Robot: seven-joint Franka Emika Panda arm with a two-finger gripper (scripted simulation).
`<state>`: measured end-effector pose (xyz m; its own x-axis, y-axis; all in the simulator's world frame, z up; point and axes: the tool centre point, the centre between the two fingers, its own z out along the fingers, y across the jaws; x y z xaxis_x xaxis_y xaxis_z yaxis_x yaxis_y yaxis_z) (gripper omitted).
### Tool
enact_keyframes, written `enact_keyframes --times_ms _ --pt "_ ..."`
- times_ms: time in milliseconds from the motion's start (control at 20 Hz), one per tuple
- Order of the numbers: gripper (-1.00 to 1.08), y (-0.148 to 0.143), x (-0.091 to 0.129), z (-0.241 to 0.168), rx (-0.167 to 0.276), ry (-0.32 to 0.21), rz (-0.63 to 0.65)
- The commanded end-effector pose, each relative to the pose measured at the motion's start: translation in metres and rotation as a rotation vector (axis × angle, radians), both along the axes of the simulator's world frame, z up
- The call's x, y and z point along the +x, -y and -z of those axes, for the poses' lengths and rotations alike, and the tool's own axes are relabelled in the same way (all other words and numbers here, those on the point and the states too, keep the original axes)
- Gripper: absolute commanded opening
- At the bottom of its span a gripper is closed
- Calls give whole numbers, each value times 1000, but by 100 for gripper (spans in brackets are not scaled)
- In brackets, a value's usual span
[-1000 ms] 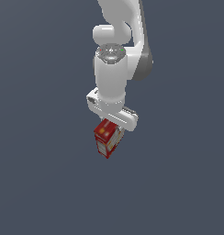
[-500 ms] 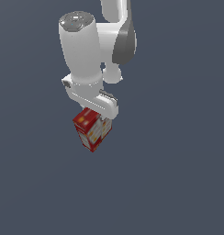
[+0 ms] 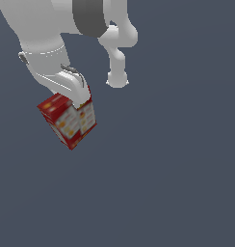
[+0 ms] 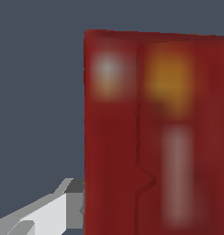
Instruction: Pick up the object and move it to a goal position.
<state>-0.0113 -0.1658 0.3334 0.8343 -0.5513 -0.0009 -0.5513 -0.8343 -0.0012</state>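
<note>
A Franka Panda arm (image 3: pixel 66 29) carries its load above a plain grey floor (image 3: pixel 177 183), its gripper (image 3: pixel 77 96) clamped on the upper part of the red carton (image 3: pixel 69 120), which hangs tilted and clear of the surface. In the wrist view the carton (image 4: pixel 150 133) fills most of the frame, with one finger (image 4: pixel 63 206) pressed against its side. The carry appears under way; no goal marker is visible, so the next move calls for steady travel without loosening the grip.
</note>
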Motion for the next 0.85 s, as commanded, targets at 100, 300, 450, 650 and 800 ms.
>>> enact_keyframes --times_ms 100,300,450,650,800 --pt "-100 35 -4 -29 -1 0 -1" --pt "-100 55 -5 -45 -1 0 -1" --pt "-100 64 -5 -53 -2 0 -1" --pt "-100 70 -5 -57 -2 0 -1" --pt "-100 70 -4 -58 -2 0 -1"
